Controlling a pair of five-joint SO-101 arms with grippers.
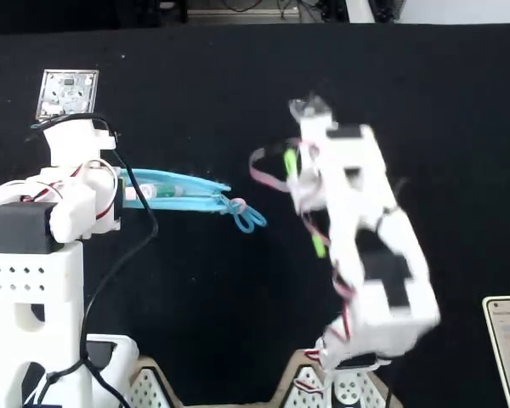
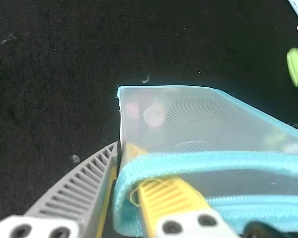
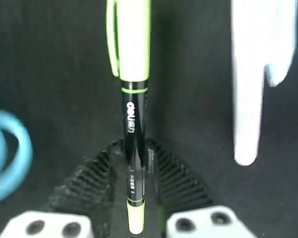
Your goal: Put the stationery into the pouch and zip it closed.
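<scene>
Black cloth [image 1: 195,323] lay beneath; my left claw [image 2: 123,153] clamped the pouch [image 2: 188,124], its long axis pointing toward the pen [image 3: 134,99] pinched in my right claw [image 3: 134,146].

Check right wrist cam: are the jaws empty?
No, the right jaws are closed on a green-and-black pen held between them.

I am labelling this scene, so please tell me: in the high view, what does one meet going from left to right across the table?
left arm → pouch → blue loop → green pen → right arm → screen at the edge.
</scene>
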